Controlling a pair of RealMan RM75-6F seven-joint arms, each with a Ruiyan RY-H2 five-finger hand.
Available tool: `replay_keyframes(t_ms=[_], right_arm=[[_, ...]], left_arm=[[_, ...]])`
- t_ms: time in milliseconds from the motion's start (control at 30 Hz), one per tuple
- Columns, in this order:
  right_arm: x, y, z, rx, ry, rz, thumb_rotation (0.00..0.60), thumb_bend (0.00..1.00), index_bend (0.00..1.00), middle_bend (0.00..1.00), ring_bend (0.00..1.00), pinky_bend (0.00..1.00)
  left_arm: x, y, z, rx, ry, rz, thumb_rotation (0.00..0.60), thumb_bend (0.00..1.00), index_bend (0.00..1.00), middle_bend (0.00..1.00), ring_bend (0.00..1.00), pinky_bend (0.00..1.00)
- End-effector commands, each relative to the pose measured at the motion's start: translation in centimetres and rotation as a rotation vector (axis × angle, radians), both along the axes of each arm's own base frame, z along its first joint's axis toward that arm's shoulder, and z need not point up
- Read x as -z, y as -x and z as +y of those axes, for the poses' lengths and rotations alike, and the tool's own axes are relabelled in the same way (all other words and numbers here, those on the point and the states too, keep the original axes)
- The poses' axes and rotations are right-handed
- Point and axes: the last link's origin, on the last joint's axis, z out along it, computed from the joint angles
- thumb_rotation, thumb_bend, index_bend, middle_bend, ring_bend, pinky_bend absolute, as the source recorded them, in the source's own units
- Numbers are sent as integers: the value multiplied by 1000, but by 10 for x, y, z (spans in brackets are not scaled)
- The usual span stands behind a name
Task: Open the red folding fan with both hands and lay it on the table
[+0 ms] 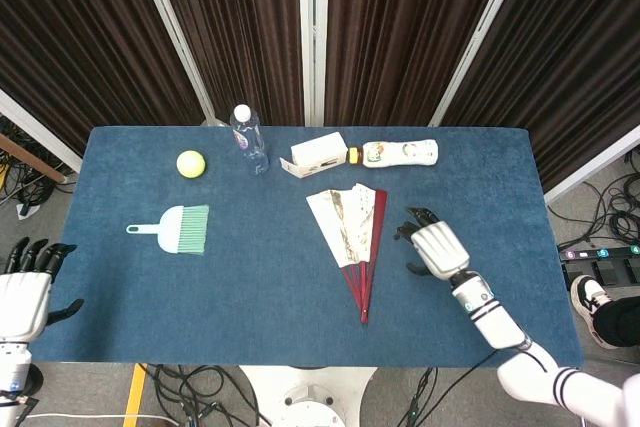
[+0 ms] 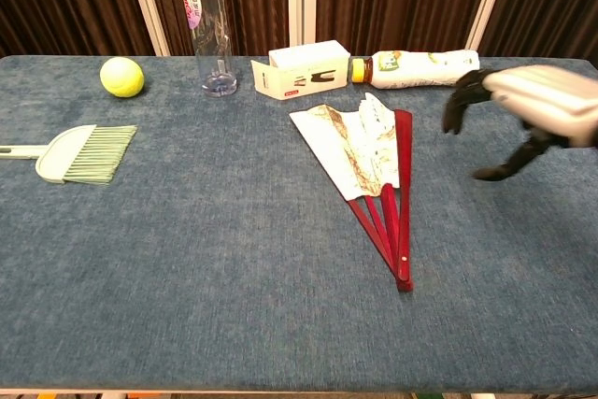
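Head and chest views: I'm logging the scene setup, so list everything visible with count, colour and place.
red folding fan: 1, red ribs, white leaf, partly spread, table centre-right.
tennis ball: 1, yellow-green, back left.
water bottle: 1, clear, upright, back, right of the ball.
carton: 1, white, lying at back centre.
lying bottle: 1, white with yellow cap, right of the carton.
hand brush: 1, pale green, left.
table: 1, blue cloth.
left hand: off the table's left edge, holding nothing.
right hand: over the table right of the fan, fingers apart, holding nothing.

Matt cloth table (image 2: 187, 259) (paper-leafed fan (image 2: 360, 151))
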Motion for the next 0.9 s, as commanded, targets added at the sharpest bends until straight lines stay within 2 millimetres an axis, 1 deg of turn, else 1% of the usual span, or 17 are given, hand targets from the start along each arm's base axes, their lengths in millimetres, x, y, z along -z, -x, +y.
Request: replay_keyframes(t_ms=[33, 167, 267, 433, 667, 733, 767, 900], right_arm=[[42, -19, -20, -37, -16, -14, 600, 49, 419, 387, 102, 140], [66, -25, -25, -52, -33, -28, 600, 48, 434, 386, 102, 130], [75, -29, -28, -75, -19, -21, 600, 48, 439, 386, 102, 119], [83, -35, -32, -88, -5, -59, 600, 51, 444, 386, 102, 105], [91, -34, -31, -117, -7, -28, 600, 59, 458, 387, 102, 95], [93, -35, -31, -130, -4, -26, 600, 87, 472, 393, 102, 93], [94, -35, -31, -137, -4, -24, 600, 120, 480, 400, 103, 93], [97, -39, -31, -172, -12, -1, 600, 322, 509, 415, 126, 94]], left_arm=[[0, 0, 0, -3, 2, -2, 600, 45, 208, 217, 119, 75], [1, 1, 0, -8, 11, -3, 600, 46, 209, 217, 119, 75], [1, 2, 0, -12, 11, -6, 600, 46, 208, 217, 119, 75], [2, 4, 0, -22, 15, -11, 600, 45, 208, 217, 119, 75], [2, 6, 1, -34, 17, -26, 600, 45, 208, 217, 119, 75], [2, 6, 1, -37, 16, -30, 600, 45, 208, 217, 119, 75], [2, 6, 1, -37, 16, -31, 600, 45, 208, 217, 120, 75], [2, 5, 2, -33, 19, -32, 600, 45, 208, 217, 119, 75]])
